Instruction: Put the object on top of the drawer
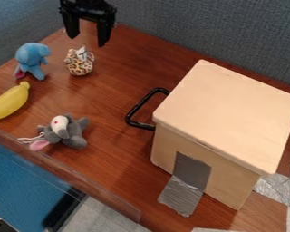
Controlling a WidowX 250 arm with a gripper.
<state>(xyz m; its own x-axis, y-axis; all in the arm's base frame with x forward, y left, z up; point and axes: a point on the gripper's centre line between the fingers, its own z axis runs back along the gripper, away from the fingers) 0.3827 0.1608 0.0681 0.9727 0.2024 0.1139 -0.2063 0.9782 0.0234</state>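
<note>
Left of centre, above the table [111, 97], hung one gripper [87, 40], spread wide, empty. Just nearer: leopard-print plush [79, 68], likely the object. At right: wooden drawer [227, 113]. Off-centre closing risked rolling the rounded plush.

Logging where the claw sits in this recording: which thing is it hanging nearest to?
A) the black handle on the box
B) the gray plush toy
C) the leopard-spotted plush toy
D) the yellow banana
C: the open claw hangs close by the leopard-spotted plush toy, nearer than to anything else listed.
</note>
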